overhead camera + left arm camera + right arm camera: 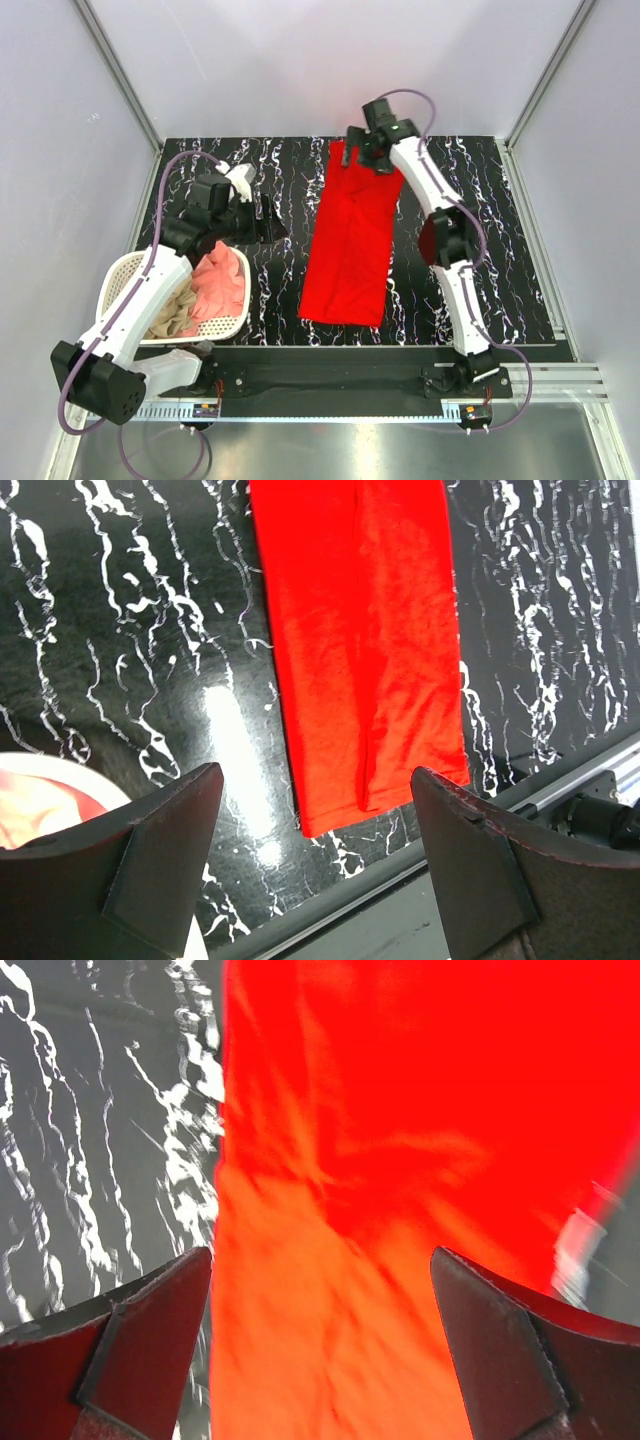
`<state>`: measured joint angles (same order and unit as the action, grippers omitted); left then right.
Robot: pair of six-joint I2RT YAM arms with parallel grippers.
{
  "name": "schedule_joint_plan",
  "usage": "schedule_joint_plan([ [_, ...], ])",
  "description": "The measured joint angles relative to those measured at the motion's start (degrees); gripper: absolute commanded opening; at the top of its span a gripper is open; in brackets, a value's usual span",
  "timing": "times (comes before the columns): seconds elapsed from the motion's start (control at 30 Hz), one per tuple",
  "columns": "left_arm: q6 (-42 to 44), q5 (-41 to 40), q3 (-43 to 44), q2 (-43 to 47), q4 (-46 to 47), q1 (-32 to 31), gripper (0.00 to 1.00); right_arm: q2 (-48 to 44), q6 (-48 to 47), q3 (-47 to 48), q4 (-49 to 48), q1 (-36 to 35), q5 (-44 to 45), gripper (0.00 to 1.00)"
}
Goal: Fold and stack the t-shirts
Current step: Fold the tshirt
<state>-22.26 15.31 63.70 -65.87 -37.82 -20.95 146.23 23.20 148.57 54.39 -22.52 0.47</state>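
Observation:
A bright red t-shirt (pixel 345 240) lies flat on the black marbled table (pixel 270 290), folded into a long narrow strip that runs from far to near. My right gripper (pixel 362 152) hangs over the strip's far end, jaws wide open. In the right wrist view the red cloth (pixel 400 1160) fills the space under the open gripper (pixel 320 1350), and nothing is pinched. My left gripper (pixel 272 228) hovers open to the left of the strip, apart from it. Its wrist view shows the strip's near end (pixel 370 650) beyond the open gripper (pixel 315 865). A salmon-pink shirt (pixel 222 282) and a tan-beige one (pixel 175 315) lie crumpled in the basket.
The white perforated laundry basket (pixel 125 275) stands at the table's near left, under the left arm. Pale walls with metal rails close in the table on three sides. A black base plate (pixel 330 378) runs along the near edge.

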Motion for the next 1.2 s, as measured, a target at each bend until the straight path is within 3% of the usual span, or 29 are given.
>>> schedule_joint_plan([
  [0.23,-0.4,3.2,-1.6,-2.2,1.4,0.0,0.81,-21.2,0.8,-22.6,3.9,3.4,-4.5,0.90],
  [0.37,-1.5,5.7,-4.2,-3.9,1.6,-0.2,0.80,-32.7,4.0,-45.8,-0.8,2.3,-11.6,0.84],
  [0.5,-2.7,7.0,-6.1,-6.2,1.7,-1.9,0.80,-38.0,8.7,-63.5,-7.5,1.2,-19.7,0.74],
  [0.63,-4.3,7.6,-8.0,-9.2,2.7,-4.7,0.80,-40.0,11.0,-71.8,-10.1,-1.6,-22.6,0.69],
  [0.77,-6.1,7.9,-9.6,-12.0,3.4,-5.1,0.80,-44.8,12.1,-78.2,-13.1,-5.9,-24.1,0.55],
  [0.83,-6.7,7.9,-9.7,-13.6,3.7,-5.1,0.80,-47.8,12.9,-82.1,-14.5,-6.9,-24.5,0.52],
  [1.2,-11.0,7.8,-12.5,-20.8,7.0,-7.5,0.77,-54.1,17.4,-103.1,-21.2,-6.8,-25.5,0.52],
])
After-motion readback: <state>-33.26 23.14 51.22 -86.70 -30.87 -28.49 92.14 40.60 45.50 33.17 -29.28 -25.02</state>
